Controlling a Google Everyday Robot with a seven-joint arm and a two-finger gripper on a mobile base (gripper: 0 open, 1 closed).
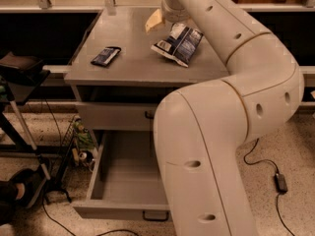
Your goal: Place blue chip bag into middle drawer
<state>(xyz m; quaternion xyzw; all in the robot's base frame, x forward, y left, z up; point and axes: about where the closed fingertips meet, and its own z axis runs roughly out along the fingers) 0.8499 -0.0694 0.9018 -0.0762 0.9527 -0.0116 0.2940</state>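
The blue chip bag (179,44) lies crinkled on the grey cabinet top (133,63), right of centre. My gripper (155,19) is at the far end of the arm, at the back of the cabinet top, just up and left of the bag; only a pale tip of it shows below the wrist. The middle drawer (123,173) is pulled open low at the front, its grey tray bare, with a black bar handle (155,215) at the front edge. My big white arm (221,132) hides the drawer's right side.
A small flat dark-blue packet (105,56) lies on the cabinet top at the left. A shut drawer front (113,116) sits above the open drawer. A black stand (22,73) and cables are at the left, and a cable with a power brick (280,181) lies on the floor at the right.
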